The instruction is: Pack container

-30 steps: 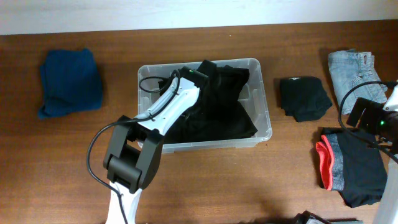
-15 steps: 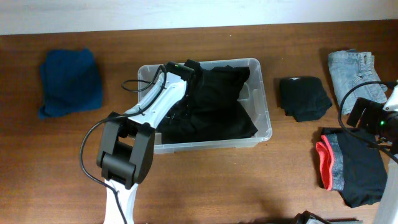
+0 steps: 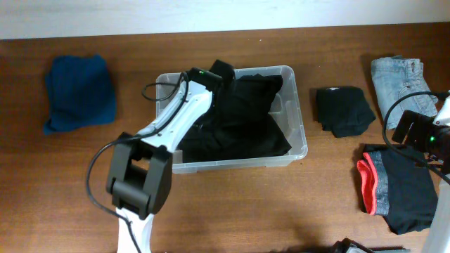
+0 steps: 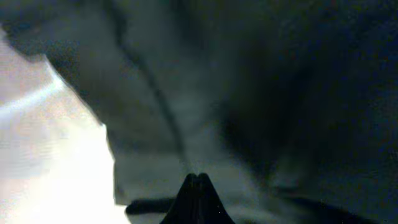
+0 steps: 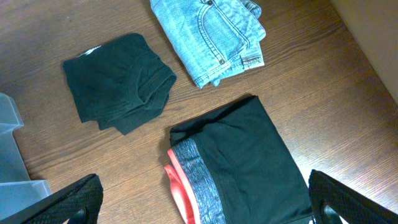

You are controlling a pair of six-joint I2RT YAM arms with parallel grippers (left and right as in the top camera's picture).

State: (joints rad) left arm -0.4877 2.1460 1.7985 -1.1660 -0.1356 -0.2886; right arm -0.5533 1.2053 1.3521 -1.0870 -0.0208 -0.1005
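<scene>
On the near right of the counter [image 3: 232, 204] lies a folded black garment with a grey band and a red edge [image 3: 397, 186], and the right arm hangs over it with the right pincer [image 5: 204, 180] spread wide and holding nothing, its two dark fingers at the bottom corners of the wrist view. From the near edge on the left, the white left arm [image 3: 176, 119] reaches away from me into the container [image 3: 299, 151], a clear tub sitting about mid-counter, closer to the far edge than the near one. A heap of black clothing [image 3: 246, 119] fills most of it. Just right of the tub rests a small folded black piece [image 3: 343, 109], apart from the wall. Further back on the left edge sits a folded blue garment [image 3: 79, 91], and toward the far right corner a folded pair of denim shorts [image 3: 401, 81]. In the left-middle part of the tub, the left pincer [image 3: 223, 68] is pressed tight together, tips meeting against dark cloth; I cannot tell whether any fabric is pinched between them.
</scene>
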